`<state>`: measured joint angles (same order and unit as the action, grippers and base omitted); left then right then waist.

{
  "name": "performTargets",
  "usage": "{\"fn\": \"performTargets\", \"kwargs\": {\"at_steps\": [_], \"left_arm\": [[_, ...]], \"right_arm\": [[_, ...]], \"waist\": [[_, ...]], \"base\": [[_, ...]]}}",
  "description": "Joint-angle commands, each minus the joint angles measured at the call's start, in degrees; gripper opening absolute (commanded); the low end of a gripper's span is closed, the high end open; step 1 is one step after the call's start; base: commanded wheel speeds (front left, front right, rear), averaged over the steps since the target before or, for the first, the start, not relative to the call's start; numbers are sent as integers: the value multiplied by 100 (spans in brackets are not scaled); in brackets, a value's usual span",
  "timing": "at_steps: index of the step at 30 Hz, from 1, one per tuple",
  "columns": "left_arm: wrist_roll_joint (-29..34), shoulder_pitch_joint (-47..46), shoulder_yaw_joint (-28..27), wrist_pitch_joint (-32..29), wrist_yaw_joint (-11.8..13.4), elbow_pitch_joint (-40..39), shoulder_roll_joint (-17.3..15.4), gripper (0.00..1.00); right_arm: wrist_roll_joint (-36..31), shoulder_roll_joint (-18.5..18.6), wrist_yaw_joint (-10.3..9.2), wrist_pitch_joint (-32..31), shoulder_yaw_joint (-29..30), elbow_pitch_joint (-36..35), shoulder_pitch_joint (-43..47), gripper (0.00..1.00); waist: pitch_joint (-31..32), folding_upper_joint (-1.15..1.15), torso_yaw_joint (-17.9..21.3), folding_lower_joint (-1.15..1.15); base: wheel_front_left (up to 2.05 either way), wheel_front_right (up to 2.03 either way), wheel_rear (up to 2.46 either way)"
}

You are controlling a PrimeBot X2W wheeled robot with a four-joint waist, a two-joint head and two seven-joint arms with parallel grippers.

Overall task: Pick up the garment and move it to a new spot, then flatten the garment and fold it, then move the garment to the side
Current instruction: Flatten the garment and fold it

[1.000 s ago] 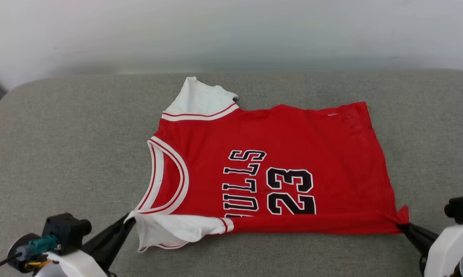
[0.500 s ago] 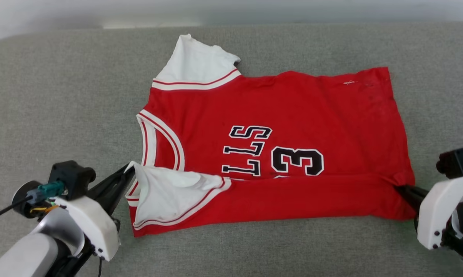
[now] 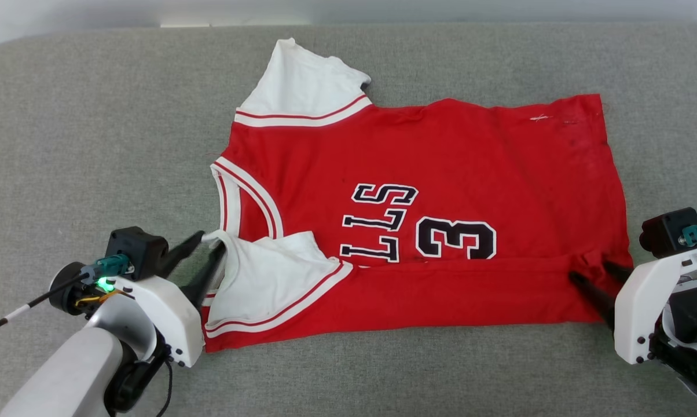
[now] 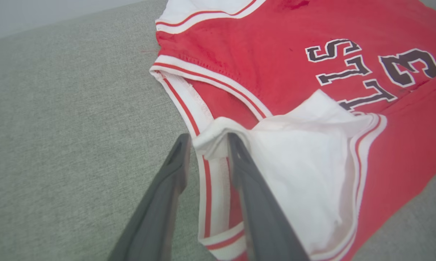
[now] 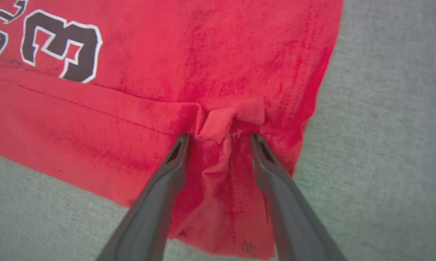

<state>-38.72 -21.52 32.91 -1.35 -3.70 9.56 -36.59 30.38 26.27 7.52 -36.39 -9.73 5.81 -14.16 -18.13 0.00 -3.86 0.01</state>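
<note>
The garment (image 3: 441,156), a red jersey with white sleeves, lies flat on the grey cushion, collar to the left. Its near long edge is folded up over the front and covers the lower part of the black lettering. My left gripper (image 3: 211,242) stands open at the near white sleeve (image 3: 267,272). In the left wrist view the sleeve's corner (image 4: 210,132) lies loose between that gripper's (image 4: 208,137) parted fingers. At the hem corner my right gripper (image 3: 589,270) is open. A small pinched ridge of red cloth (image 5: 218,125) rests between its (image 5: 219,137) tips.
The grey fabric cushion (image 3: 94,145) spreads wide on all sides of the shirt, with a pale wall behind its back edge (image 3: 348,11). A thin black cable (image 3: 13,315) trails from my left wrist at the lower left.
Both grippers carried the near edge up over the shirt front, then opened and let go of the sleeve and the hem corner. The head camera tilted down.
</note>
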Motion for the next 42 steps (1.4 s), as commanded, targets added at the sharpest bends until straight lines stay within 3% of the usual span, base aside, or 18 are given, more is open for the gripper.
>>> {"fn": "performTargets", "kwargs": {"at_steps": [1, 10, 19, 24, 35, 41, 42], "left_arm": [[0, -79, -12, 107, 43, 118, 108, 100], [57, 124, -80, 274, 449, 120, 258, 100], [-437, 1101, -241, -372, 1304, -812, 150, 100], [-733, 1622, -238, -743, 1606, -1275, 92, 100], [-691, 1627, -241, -932, 1965, -929, 91, 100], [-799, 1571, 29, -1151, 1729, -458, 274, 100], [-785, 1554, 67, -1133, 1672, -394, 300, 57]], "right_arm": [[-26, -32, -5, 35, -17, 59, -37, 100], [-371, -82, -5, 67, 179, -83, 290, 100], [-949, -795, -5, -168, 1023, -830, 966, 100], [-1145, -1102, -5, -335, 1305, -1343, 1240, 100], [-1340, -1364, -5, -477, 1500, -1907, 1378, 100], [-1377, -1348, -5, -517, 1507, -2004, 1327, 100], [-1384, -1333, -5, -526, 1506, -2009, 1314, 100]], "waist": [[118, 0, 0, -1], [635, 0, -20, -1], [932, 0, 18, -1], [810, 0, 88, -1], [382, 0, 210, -1], [248, 0, 241, -1], [240, 0, 248, -1]], "base": [[0, 0, 0], [0, 0, 0], [0, 0, 0], [0, 0, 0], [0, 0, 0], [0, 0, 0], [0, 0, 0]]}}
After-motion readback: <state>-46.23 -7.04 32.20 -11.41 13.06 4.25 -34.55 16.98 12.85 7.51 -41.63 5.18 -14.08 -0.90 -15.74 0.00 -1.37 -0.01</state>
